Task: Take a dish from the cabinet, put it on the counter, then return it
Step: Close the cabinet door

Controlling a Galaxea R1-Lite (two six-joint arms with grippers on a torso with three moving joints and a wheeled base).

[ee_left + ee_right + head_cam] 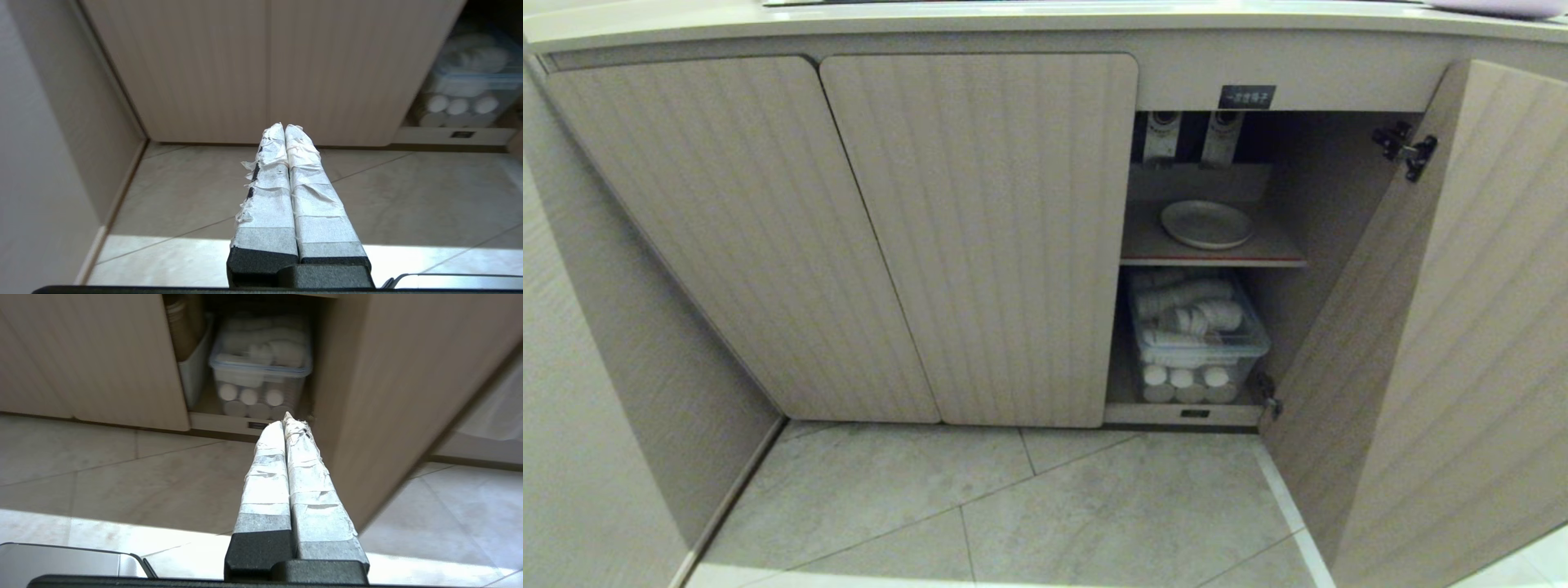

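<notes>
The cabinet (980,237) stood open only at its right compartment, where the swung-out door (1437,327) walled off the right side of the approach and the two shut doors blocked everything to the left. Inside that opening, the upper shelf (1217,260) held just the dish (1207,224), with bare shelf around it. Below the shelf a clear storage box (1196,339) filled most of the lower space

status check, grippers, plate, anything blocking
Left gripper and right gripper shut, empty, low over floor. Round cream-white plate on cabinet's red-edged shelf, untouched. Ribbed beige door open; nothing blocking.
</notes>
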